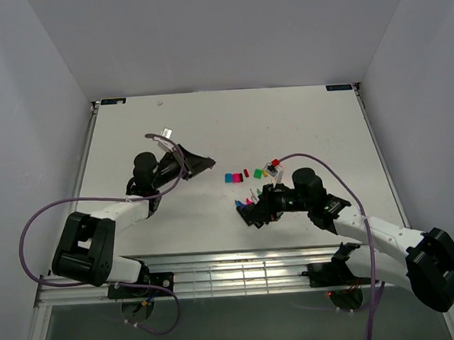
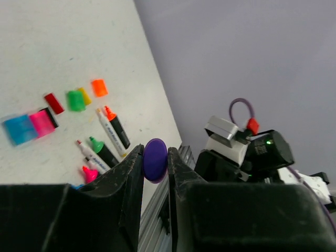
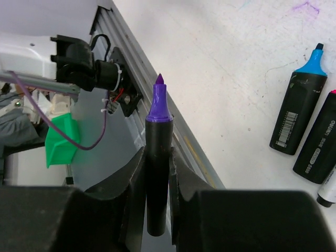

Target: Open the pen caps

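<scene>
Nearest you, the right claw (image 3: 157, 157) is clamped on the black barrel of the purple-tipped marker (image 3: 157, 189). The marker's bare tip points out past the fingertips, and the claw sits over the bench (image 1: 301, 128) close to its front edge.

Just beside the claw lie uncapped markers. The right wrist view shows a blue-tipped marker (image 3: 299, 113) and a pink-tipped marker (image 3: 321, 149) side by side. The left wrist view shows a green-tipped marker (image 2: 103, 151) and an orange-tipped marker (image 2: 116, 127), with thin white pens (image 2: 109, 137) among them.

Beyond the markers, a loose row of caps lies flat on the bench: blue cap (image 2: 20, 129), pink cap (image 2: 42, 123), red cap (image 2: 53, 103), green cap (image 2: 76, 100), yellow cap (image 2: 85, 95) and orange cap (image 2: 99, 87).

To the left of that row and apart from it, your left claw (image 2: 155, 157) pinches the purple cap (image 2: 155, 164) between its fingertips, off its marker.
</scene>
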`<state>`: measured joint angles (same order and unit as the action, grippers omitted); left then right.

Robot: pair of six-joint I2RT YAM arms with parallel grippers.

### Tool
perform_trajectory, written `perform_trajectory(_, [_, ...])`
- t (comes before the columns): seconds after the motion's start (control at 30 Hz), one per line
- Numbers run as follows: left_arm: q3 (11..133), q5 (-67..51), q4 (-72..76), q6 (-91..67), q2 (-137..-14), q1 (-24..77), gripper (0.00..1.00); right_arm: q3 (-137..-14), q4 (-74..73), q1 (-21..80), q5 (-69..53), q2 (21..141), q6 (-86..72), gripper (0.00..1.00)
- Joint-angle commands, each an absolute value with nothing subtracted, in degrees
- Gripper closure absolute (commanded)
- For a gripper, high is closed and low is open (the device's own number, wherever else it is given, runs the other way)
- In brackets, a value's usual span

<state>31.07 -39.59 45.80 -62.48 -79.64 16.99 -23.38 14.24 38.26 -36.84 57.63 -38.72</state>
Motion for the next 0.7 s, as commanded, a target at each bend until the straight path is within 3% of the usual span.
perform_trajectory(0.0, [30.32, -39.38, 34.37, -56.08, -80.23, 16.96, 1.0, -29.95, 11.96, 43.23, -26.3, 61.86, -36.3, 0.92])
perform_trajectory(0.37, [41.39, -44.3, 25.23, -47.2, -99.3, 17.05, 1.0, -34.45, 13.97, 49.74, -12.13, 73.99, -38.41, 0.92])
perform_trajectory(0.67, [45.26, -42.45, 22.68, -43.51, -105.02, 17.05, 1.0, -35.07, 15.38, 51.15, -8.44, 83.76, -37.62, 0.92])
